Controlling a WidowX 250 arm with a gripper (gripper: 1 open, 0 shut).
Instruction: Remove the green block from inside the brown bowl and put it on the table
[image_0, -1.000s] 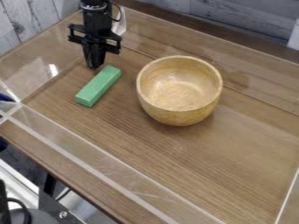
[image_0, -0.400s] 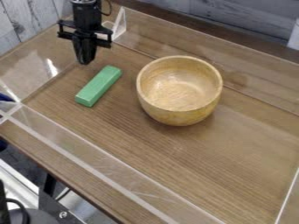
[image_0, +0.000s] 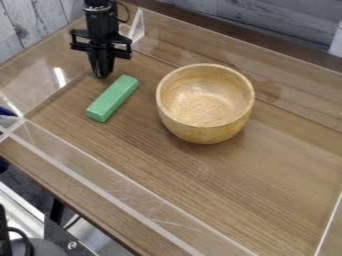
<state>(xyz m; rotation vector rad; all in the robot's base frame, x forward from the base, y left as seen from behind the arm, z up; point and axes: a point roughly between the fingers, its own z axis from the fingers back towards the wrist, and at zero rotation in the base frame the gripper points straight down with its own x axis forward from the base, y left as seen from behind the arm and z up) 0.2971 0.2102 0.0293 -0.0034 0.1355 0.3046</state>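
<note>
The green block (image_0: 112, 97) lies flat on the table (image_0: 201, 180), left of the brown bowl (image_0: 206, 101) and apart from it. The bowl is upright and I see nothing inside it. My gripper (image_0: 102, 72) points straight down just behind the far end of the block, with its dark fingers pressed together and nothing between them. Its tips hover close to the tabletop, a little short of the block.
Clear acrylic walls (image_0: 80, 165) edge the tabletop on the near and left sides. A pale plank wall stands behind the table at the upper left.
The gripper has shifted slightly left and away from the block's far end; the block and bowl have not moved.
</note>
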